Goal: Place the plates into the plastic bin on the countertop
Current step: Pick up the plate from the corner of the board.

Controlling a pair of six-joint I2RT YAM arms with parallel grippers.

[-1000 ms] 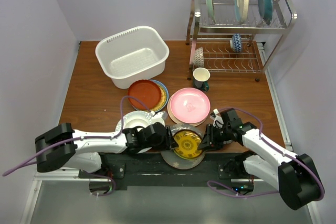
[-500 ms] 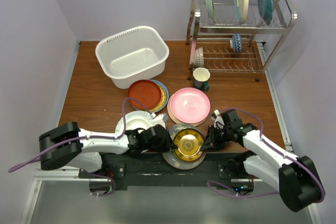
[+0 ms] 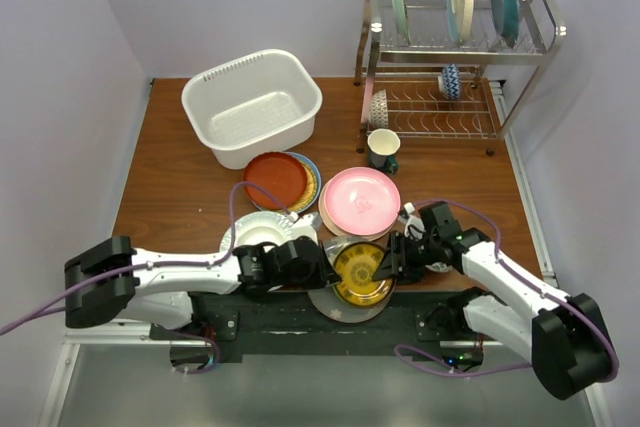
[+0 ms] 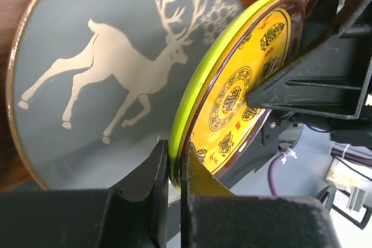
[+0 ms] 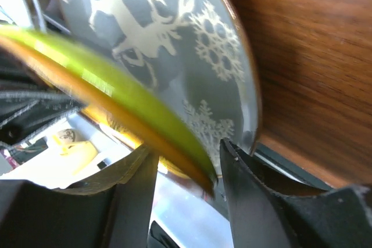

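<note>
My left gripper [image 4: 175, 149] is pinched tight on the lime-backed rim of the yellow patterned plate [image 4: 244, 97], at the plate's 9 o'clock in the top view. My right gripper [image 5: 186, 164] sits at its 3 o'clock with the jaws apart. The rim passes between them, and as far as I can see they do not clamp it. I judge the left side carries the plate alone. It hangs tilted over the grey deer plate [image 4: 99, 79], which lies flat at the near edge of the countertop [image 3: 170, 187].

Just beyond, the white plate [image 3: 262, 230] lies at 10 o'clock from my load and the pink plate [image 3: 360, 197] at 12. Past the white one is the red-brown plate [image 3: 275, 177].

The plastic bin [image 3: 262, 147] stands farther out along 11 o'clock, well apart, with its long axis running roughly 8 to 2. My left arm is on the bin's side, so I judge the carry is its job: lift, then swing toward 11 over the nearer plates.
</note>
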